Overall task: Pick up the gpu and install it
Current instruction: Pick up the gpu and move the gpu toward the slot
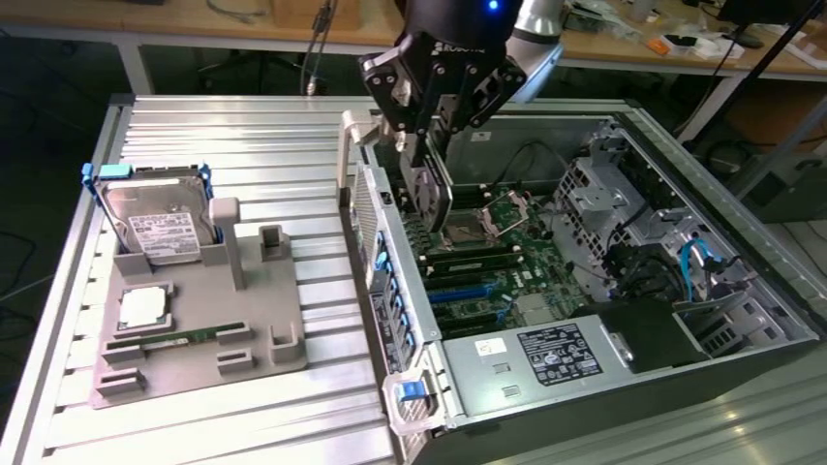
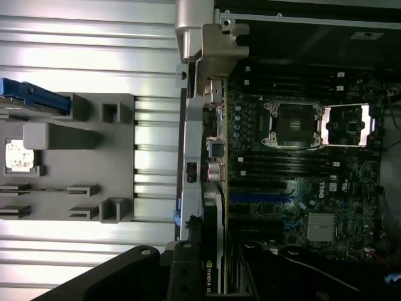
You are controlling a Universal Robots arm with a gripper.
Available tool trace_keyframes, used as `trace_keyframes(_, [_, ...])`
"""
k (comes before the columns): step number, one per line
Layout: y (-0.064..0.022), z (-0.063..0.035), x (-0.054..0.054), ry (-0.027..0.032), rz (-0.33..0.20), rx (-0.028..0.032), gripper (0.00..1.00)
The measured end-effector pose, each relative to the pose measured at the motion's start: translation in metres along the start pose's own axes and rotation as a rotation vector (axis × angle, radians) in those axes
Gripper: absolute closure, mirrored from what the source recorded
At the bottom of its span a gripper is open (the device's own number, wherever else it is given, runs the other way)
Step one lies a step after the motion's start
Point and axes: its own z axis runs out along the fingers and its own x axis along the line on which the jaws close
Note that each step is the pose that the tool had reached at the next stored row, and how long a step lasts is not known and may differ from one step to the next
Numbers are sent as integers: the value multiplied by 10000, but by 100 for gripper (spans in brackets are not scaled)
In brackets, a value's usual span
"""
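The gpu [image 1: 431,194] hangs on edge, a dark card with a silver end bracket, inside the open computer case [image 1: 723,194] close to the rear wall. My gripper [image 1: 424,136] is shut on its upper part. Below it lies the green motherboard [image 1: 517,247] with blue expansion slots [image 1: 459,286]; I cannot tell whether the card touches a slot. In the wrist view the gpu [image 2: 210,219] runs out from between the black fingers of my gripper [image 2: 213,266] along the case's rear wall, beside a blue slot [image 2: 260,197].
A grey fixture [image 1: 259,291] at the exterior view's left carries a silver hard drive [image 1: 155,218], a processor [image 1: 142,305] and a RAM stick [image 1: 174,339]. The case holds a power supply [image 1: 543,354] and blue cables [image 1: 698,262]. Everything rests on a ribbed metal table [image 1: 232,126].
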Motion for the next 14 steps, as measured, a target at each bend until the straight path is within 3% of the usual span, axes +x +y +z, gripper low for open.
trace_keyframes(14, [-7, 2, -149, 1, -3, 0, 73])
